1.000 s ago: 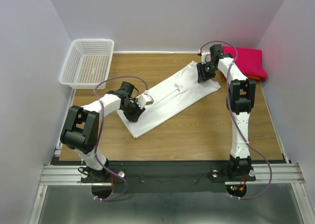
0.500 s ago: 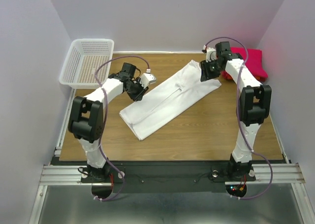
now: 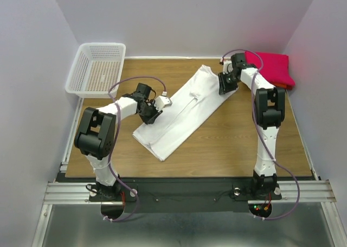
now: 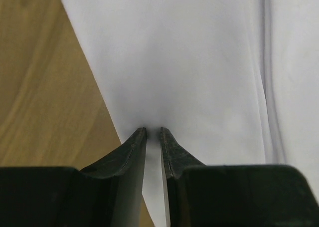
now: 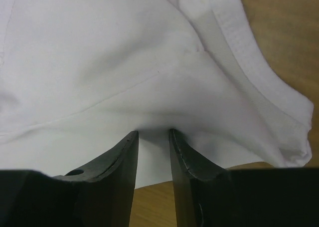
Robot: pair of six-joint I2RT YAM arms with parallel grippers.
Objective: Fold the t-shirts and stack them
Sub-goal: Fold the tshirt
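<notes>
A white t-shirt [image 3: 187, 108] lies as a long diagonal strip across the middle of the wooden table. My left gripper [image 3: 153, 112] is at its left long edge, and in the left wrist view that gripper [image 4: 153, 129] is slightly open, with white cloth [image 4: 189, 62] showing between its fingertips. My right gripper [image 3: 225, 84] is at the strip's far right end. In the right wrist view it [image 5: 153, 132] pinches bunched cloth [image 5: 99, 62] near a hem. Folded red t-shirts [image 3: 271, 68] are stacked in the far right corner.
A white lattice basket [image 3: 74, 76] stands at the far left corner. Bare wood [image 3: 233, 138] shows in front of the shirt. The walls close in on three sides. The right arm's elbow stands beside the red stack.
The white shirt now lies steeper, its far right end drawn in to the left. The left gripper went back, then returned to the left edge. Both pairs of jaws have narrowed.
</notes>
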